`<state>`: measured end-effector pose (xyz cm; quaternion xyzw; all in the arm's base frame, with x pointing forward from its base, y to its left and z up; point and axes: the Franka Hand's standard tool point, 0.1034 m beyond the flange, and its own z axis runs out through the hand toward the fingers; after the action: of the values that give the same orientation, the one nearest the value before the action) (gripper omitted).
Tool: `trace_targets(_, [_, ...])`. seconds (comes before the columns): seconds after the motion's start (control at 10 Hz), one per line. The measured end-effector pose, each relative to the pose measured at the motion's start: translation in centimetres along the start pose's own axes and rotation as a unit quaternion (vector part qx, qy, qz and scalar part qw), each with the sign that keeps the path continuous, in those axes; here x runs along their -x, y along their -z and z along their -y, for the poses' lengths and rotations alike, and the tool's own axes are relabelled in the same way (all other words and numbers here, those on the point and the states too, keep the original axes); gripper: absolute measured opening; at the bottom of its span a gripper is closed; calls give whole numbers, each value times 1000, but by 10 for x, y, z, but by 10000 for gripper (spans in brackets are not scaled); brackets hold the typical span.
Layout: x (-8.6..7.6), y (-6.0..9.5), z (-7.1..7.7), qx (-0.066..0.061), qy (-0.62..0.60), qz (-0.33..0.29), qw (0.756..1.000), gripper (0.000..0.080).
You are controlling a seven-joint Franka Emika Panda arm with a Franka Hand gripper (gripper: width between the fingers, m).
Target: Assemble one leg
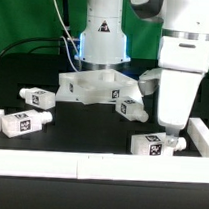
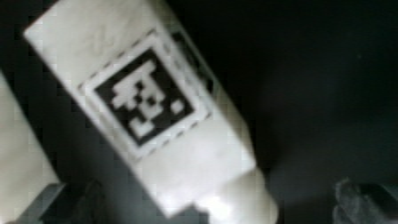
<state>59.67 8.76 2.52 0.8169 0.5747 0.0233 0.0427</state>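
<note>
A: Where is the leg (image 1: pixel 148 145)?
B: On the table (image 1: pixel 91 132), near-edge corner at the exterior view's right, below our pincer (image 1: pixel 170 134), which is spread and empty.
A: Handling?
B: We judge it light, rigid and smooth. Pinch its long flat sides, clear of the peg (image 2: pixel 231 196).

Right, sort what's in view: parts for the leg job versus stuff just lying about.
Job: leg below end effector; square top.
Lying about: spare leg; second spare leg; third spare leg; white border rail.
</note>
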Motion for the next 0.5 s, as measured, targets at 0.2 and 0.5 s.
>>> trace_targets(0.2, [20,-14,-3,-4,14,0,1000,649])
trace_targets(0.5, [29,-19,-10,1,13,-5,1000,649])
